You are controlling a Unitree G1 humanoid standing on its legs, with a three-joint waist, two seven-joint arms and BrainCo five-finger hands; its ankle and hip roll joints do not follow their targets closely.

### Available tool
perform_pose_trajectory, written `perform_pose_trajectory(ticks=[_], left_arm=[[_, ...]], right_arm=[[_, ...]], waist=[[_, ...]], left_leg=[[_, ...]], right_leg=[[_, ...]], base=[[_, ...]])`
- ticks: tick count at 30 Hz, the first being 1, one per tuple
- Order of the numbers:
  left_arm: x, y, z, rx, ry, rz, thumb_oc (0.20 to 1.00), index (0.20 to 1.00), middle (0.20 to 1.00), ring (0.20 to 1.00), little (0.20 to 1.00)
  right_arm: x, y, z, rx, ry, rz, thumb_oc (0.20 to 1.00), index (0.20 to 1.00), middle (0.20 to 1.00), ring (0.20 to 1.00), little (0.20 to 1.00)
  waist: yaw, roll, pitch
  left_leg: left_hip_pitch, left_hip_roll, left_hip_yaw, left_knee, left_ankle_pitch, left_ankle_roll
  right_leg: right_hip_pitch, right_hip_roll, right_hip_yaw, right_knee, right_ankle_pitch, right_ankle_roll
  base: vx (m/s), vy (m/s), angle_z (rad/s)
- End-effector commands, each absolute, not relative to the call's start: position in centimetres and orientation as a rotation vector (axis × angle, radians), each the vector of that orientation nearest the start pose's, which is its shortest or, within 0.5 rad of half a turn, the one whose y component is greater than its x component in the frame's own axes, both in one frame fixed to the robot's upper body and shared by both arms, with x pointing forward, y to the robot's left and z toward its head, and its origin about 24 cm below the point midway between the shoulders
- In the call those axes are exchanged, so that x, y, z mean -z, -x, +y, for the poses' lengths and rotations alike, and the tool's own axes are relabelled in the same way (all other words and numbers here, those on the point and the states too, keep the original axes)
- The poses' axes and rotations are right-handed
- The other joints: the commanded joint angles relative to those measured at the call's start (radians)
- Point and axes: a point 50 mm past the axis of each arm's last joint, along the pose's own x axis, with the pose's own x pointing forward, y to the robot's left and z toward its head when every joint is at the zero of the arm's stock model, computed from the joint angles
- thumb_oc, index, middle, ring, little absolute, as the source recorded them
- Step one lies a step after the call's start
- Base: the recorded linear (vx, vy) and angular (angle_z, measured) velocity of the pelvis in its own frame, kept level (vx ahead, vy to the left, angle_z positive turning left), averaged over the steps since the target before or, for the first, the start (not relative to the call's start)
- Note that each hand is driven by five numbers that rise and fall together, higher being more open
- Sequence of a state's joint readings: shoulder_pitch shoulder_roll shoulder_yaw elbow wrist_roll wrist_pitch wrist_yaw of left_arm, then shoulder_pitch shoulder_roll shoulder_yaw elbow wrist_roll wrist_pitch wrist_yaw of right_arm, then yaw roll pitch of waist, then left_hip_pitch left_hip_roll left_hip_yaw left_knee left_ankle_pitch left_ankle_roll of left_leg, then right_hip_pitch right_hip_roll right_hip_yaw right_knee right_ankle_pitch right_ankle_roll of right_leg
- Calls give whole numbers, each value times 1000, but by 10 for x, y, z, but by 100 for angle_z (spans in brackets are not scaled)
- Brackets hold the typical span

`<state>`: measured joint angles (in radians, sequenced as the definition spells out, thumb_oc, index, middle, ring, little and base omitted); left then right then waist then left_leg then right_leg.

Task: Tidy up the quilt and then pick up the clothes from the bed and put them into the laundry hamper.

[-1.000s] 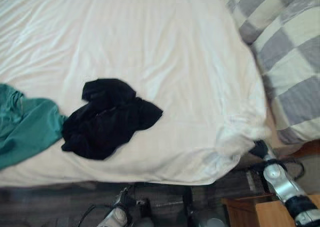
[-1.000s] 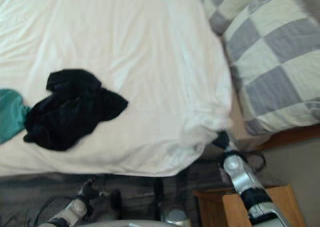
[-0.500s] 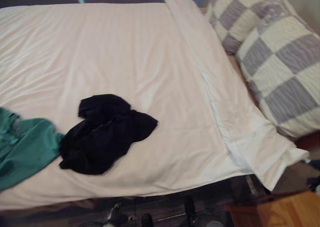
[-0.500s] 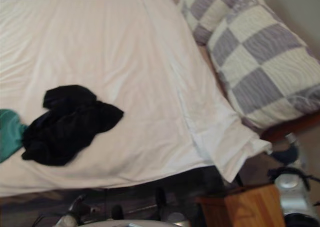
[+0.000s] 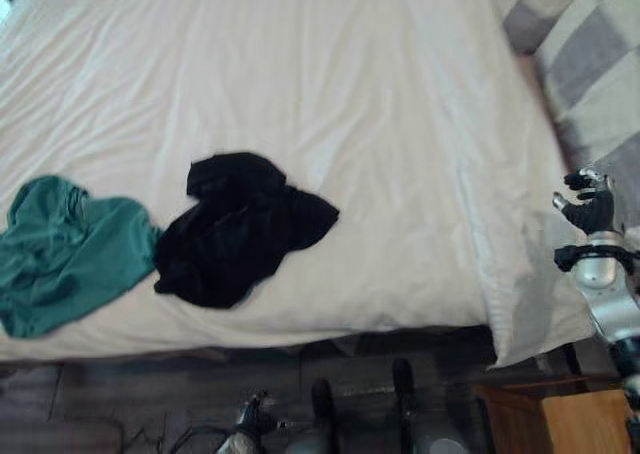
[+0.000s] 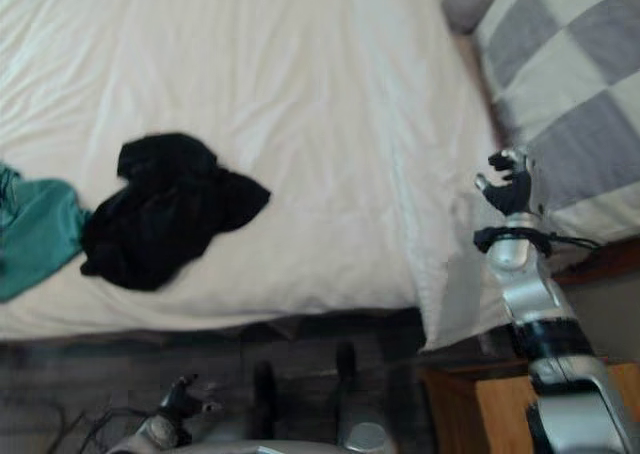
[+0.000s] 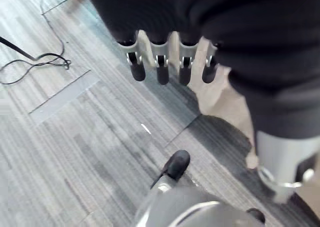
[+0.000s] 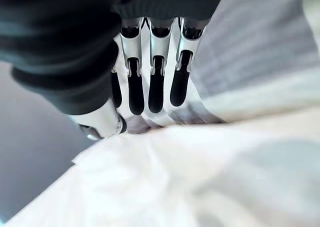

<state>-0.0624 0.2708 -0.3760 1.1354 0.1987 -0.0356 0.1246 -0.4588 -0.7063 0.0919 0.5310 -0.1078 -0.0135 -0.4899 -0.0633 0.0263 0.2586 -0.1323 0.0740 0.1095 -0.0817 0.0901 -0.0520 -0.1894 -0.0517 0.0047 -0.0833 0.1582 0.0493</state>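
Right hand [image 6: 510, 186] has let go of the quilt [image 5: 330, 84] corner and hangs unclenched at four o'clock — quilt now spread flat — leaving black garment [image 5: 238, 229] and green garment [image 5: 62, 254] at eight o'clock for collection.

White quilt [image 5: 330, 104]; black garment [image 5: 240, 229]; teal-green garment [image 5: 65, 254]; grey-and-cream checked pillow [image 6: 570, 84]; grey wood-grain floor [image 7: 75, 137]; brown wooden nightstand [image 5: 560, 424].

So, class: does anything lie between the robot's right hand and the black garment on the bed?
Nothing visible does. The right hand hangs at the quilt's edge by the checked pillow, fingers half-curled, holding nothing. Only bare quilt separates it from the black garment; the green garment lies beyond.
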Motion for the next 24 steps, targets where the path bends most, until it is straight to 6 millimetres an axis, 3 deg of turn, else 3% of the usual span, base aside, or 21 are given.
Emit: perform_pose_trajectory(ticks=[1, 2, 5, 7, 9, 12, 13, 14, 15, 16, 18, 19, 20, 21, 23, 24], left_arm=[[132, -169, 233, 113, -732, 918, 1000, 1000, 1000, 1000, 1000], [132, -169, 233, 112, -733, 919, 1000, 1000, 1000, 1000, 1000], [123, -185, 235, 55, -688, 871, 1000, 1000, 1000, 1000, 1000], [123, -182, 241, 23, -694, 888, 1000, 1000, 1000, 1000, 1000], [123, -181, 246, -21, -697, 902, 1000, 1000, 1000, 1000, 1000], [129, -170, 248, -53, -708, 941, 1000, 1000, 1000, 1000, 1000], [129, -170, 248, -54, -708, 941, 1000, 1000, 1000, 1000, 1000], [135, -159, 244, -34, -721, 969, 1000, 1000, 1000, 1000, 1000], [138, -154, 241, -15, -724, 983, 1000, 1000, 1000, 1000, 1000], [140, -151, 237, 1, -721, 992, 1000, 1000, 1000, 1000, 1000], [144, -144, 232, 23, -715, 1002, 1000, 1000, 1000, 1000, 1000], [143, -145, 232, 17, -711, 988, 1000, 1000, 1000, 1000, 1000], [143, -145, 232, 17, -711, 988, 1000, 1000, 1000, 1000, 1000], [142, -147, 233, 5, -710, 978, 1000, 1000, 1000, 1000, 1000], [141, -146, 236, -14, -706, 970, 1000, 1000, 1000, 1000, 1000], [142, -143, 237, -29, -706, 972, 1000, 1000, 1000, 1000, 1000]], right_arm=[[-125, -322, -323, 724, 630, -110, 200, 200, 200, 200, 200], [-124, -322, -323, 724, 628, -110, 200, 200, 200, 200, 200], [-48, -297, -321, 675, 574, 161, 200, 200, 200, 200, 200], [1, -270, -314, 615, 578, 349, 200, 200, 200, 200, 200], [53, -230, -299, 509, 605, 550, 200, 200, 200, 200, 200], [120, -153, -271, 297, 669, 896, 200, 200, 200, 200, 200], [120, -153, -271, 297, 669, 896, 200, 200, 200, 200, 200], [144, -111, -258, 150, 730, 1070, 200, 200, 200, 200, 200], [153, -89, -256, 97, 751, 1159, 379, 379, 379, 379, 379], [158, -71, -254, 59, 758, 1228, 1000, 1000, 1000, 1000, 1000], [165, -43, -249, 18, 734, 1334, 1000, 1000, 1000, 1000, 1000], [167, -35, -246, 10, 709, 1368, 1000, 1000, 1000, 1000, 1000], [167, -35, -246, 10, 709, 1368, 1000, 1000, 1000, 1000, 1000], [167, -35, -245, 14, 694, 1367, 1000, 1000, 1000, 1000, 1000], [167, -32, -245, 23, 687, 1381, 1000, 1000, 1000, 1000, 1000], [167, -32, -245, 18, 696, 1384, 1000, 1000, 1000, 1000, 1000]], waist=[[15, -16, 119], [14, -17, 117], [2, -22, 141], [-3, -29, 142], [-15, -38, 133], [-34, -49, 99], [-35, -50, 97], [-40, -55, 68], [-43, -59, 56], [-44, -59, 49], [-45, -61, 40], [-41, -53, 45], [-43, -52, 45], [-43, -53, 45], [-46, -61, 31], [-49, -62, 17]], left_leg=[[-37, 34, -19, 141, -101, -23], [-44, 34, -19, 150, -106, -23], [-120, 43, -42, 308, -172, -21], [-145, 48, -54, 382, -200, -17], [-116, 48, -49, 368, -205, -18], [-32, 40, -31, 299, -205, -22], [-32, 39, -31, 295, -201, -21], [20, 35, -19, 255, -196, -22], [48, 31, -13, 233, -193, -23], [69, 26, -7, 217, -189, -25], [82, 19, 17, 218, -169, -41], [53, 15, 32, 302, -82, -95], [50, 16, 30, 305, -83, -95], [28, 21, 48, 346, -43, -121], [16, 68, 127, 345, -29, -112], [57, 120, 182, 259, -37, -109]], right_leg=[[-69, -45, 25, 224, -202, 83], [-75, -45, 25, 231, -206, 83], [-138, -45, 27, 376, -264, 75], [-150, -50, 23, 433, -283, 72], [-123, -52, 14, 417, -280, 71], [-43, -51, 5, 351, -264, 75], [-44, -51, 5, 348, -261, 75], [12, -51, 2, 292, -250, 77], [47, -54, 3, 249, -241, 79], [75, -59, 0, 213, -226, 80], [138, -86, -19, 137, -204, 84], [176, -105, -50, 91, -186, 78], [178, -104, -53, 89, -185, 78], [190, -115, -64, 67, -177, 76], [207, -149, -89, 40, -165, 85], [221, -184, -109, 34, -156, 109]], base=[[-100, -19, 12], [-159, -30, 9], [-95, -14, 4], [-20, 2, -6], [74, 21, 0], [110, 37, 2], [141, 51, 0], [130, 49, 0], [159, 70, 1], [80, 63, -2], [4, 119, 12], [-46, 127, 30], [-89, 150, 39], [-64, 142, 58], [-39, 299, 46], [49, 391, 49]])
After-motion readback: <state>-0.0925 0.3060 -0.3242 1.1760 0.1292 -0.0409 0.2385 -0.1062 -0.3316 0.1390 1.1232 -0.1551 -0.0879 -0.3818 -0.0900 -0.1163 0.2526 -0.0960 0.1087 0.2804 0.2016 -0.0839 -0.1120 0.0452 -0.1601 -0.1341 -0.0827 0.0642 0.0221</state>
